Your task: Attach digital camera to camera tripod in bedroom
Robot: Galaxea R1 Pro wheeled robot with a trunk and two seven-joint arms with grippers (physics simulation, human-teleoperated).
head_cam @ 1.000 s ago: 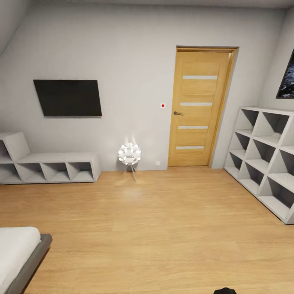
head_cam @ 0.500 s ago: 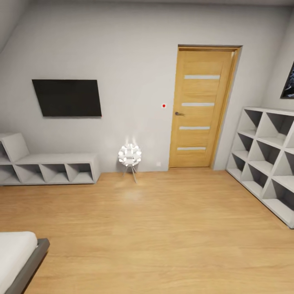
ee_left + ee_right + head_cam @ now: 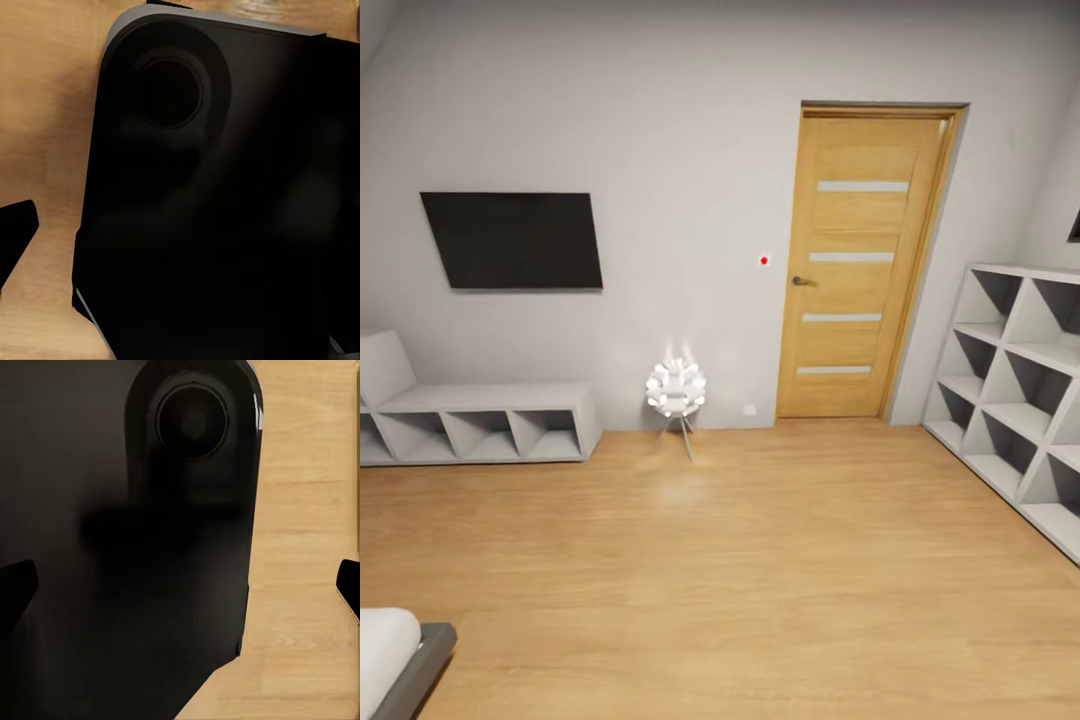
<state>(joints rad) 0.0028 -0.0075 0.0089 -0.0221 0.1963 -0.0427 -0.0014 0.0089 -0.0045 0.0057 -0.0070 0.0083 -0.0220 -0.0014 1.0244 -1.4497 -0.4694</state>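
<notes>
Jaws of both grippers hang parted and empty: each wrist view shows dark fingertips (image 3: 16, 585) set wide apart over the wood floor (image 3: 760, 560), beside the robot's own black body (image 3: 225, 210), arms likely tucked for travel. Neither digital camera nor camera tripod is within reach of the jaws. Far ahead stand a wooden door (image 3: 865, 265), wall television (image 3: 510, 240), globe lamp (image 3: 676, 388) and low shelf (image 3: 480, 420), with a bed corner (image 3: 400, 655) nearer at left.
</notes>
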